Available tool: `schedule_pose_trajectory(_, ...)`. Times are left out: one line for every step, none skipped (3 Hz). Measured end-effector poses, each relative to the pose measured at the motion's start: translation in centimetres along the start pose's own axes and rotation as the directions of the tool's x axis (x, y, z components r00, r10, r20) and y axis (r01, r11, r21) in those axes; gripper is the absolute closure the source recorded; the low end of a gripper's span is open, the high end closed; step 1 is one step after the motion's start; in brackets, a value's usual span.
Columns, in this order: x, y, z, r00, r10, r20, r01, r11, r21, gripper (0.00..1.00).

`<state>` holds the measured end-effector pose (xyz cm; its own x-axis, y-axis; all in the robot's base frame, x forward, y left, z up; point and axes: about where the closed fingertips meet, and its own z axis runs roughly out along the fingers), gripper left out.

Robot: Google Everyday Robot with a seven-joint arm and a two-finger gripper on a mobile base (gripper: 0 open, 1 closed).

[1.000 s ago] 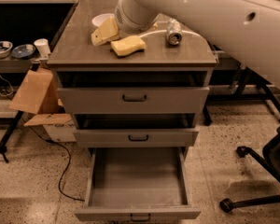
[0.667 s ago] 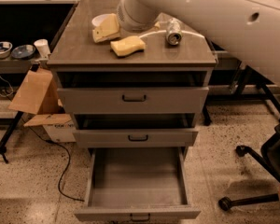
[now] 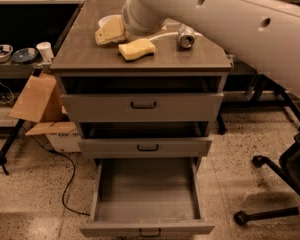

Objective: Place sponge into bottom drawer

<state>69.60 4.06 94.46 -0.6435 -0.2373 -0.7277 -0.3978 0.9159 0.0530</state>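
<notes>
The sponge (image 3: 136,49) lies flat on the grey top of the cabinet (image 3: 85,59), near the middle of that top and a little toward its front edge. At 10 o'clock from it, just beside it, the gripper (image 3: 110,31) hangs low over the cabinet top. Whether the gripper is open or closed cannot be told from this view, and the sponge rests on the surface rather than in its hold. At 11 o'clock from the sponge, partly hidden behind the gripper, sits a white bowl (image 3: 107,20). At 2 o'clock a metal can (image 3: 186,36) lies on its side. The robot's white arm (image 3: 230,24) runs from the gripper out toward 3 o'clock.

Straight down at 6 o'clock, the bottom drawer (image 3: 145,194) is pulled far out, its grey floor bare. The middle drawer (image 3: 190,146) and top drawer (image 3: 190,106) above it each stand slightly open.

At 8 o'clock from the sponge a cardboard box (image 3: 35,99) leans beside the cabinet. At 4 o'clock a chair base (image 3: 270,184) stands on the speckled floor.
</notes>
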Motion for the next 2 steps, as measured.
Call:
schedule_pose_trajectory(-1.3, 1.4, 3.1, 0.999, -0.002, 0.047, 0.002, 1.0, 0.004, 0.0)
schedule_pose_trajectory(-2.4, 2.1, 7.0, 0.997, -0.007, 0.08, 0.004, 0.9994, 0.035, 0.0)
